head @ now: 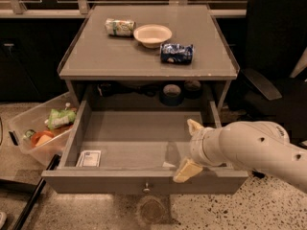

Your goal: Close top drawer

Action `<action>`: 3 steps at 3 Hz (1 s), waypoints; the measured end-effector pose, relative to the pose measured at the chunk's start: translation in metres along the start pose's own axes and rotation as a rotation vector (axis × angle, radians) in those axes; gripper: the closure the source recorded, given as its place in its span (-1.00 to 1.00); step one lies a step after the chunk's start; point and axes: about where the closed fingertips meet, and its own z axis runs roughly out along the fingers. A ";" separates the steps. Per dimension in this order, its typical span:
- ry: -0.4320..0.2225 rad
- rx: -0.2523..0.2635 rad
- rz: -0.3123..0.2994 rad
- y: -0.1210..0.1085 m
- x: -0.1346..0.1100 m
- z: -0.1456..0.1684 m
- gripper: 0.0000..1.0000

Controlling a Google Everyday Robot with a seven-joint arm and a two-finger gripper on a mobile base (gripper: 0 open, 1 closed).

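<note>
The top drawer [100, 181] stands pulled far out beneath the surface [120, 56], and the hand [191, 148], fingers spread and gripping nothing, sits at its front right corner, probably positioned to push the front panel inward.

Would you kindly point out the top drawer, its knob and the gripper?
top drawer [96, 182]: camera view, on its front panel, left of centre.
knob [146, 189]: camera view, on the round metal head.
gripper [183, 150]: camera view, midway between its open fingertips, inside the drawer's right front.

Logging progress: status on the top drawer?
Top drawer pulled out wide. Claw open at its front right. Small card flat inside, front left.
</note>
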 end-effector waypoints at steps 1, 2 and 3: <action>-0.005 0.004 -0.003 0.000 0.005 0.019 -1.00; -0.011 0.034 -0.010 -0.006 0.006 0.025 -0.62; -0.011 0.034 -0.010 -0.006 0.004 0.022 -0.16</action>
